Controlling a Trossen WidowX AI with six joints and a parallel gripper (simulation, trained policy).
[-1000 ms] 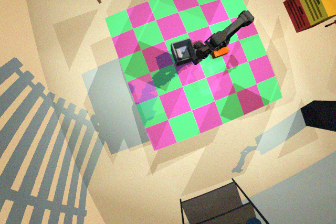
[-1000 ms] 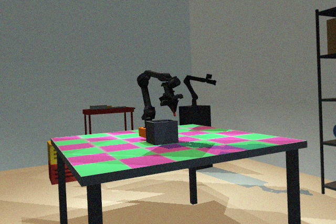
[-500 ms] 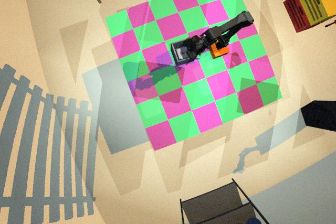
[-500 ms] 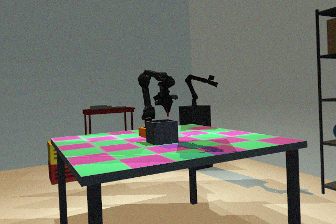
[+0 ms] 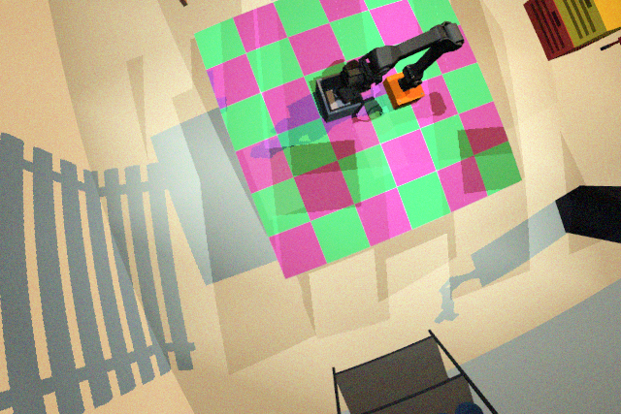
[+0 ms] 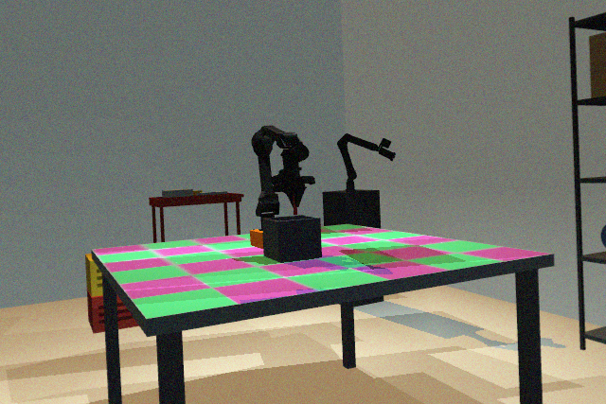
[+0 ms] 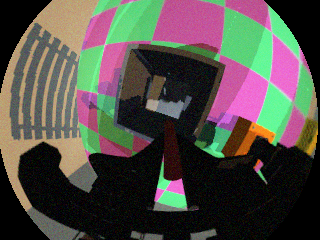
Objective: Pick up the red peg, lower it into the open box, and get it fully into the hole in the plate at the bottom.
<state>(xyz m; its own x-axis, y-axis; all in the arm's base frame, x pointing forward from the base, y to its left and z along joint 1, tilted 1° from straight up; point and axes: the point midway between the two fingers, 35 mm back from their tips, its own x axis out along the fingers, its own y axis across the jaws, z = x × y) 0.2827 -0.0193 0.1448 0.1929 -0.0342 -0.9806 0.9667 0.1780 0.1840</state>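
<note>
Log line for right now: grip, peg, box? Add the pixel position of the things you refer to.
gripper [image 6: 294, 203] [image 7: 169, 136]: shut on peg | peg [image 6: 294, 210] [image 7: 172, 162]: upright, low over box | box [image 5: 339, 112] [image 6: 293, 239] [image 7: 120, 102]: open, upright | hole: hidden

Blk arm partly over open box, upper ctr; orange base nearby, to R. Ylw/red cabinet upper R.

From my post I see a dark red side table by the grey wall, and a black metal shelf rack standing at the right.
</note>
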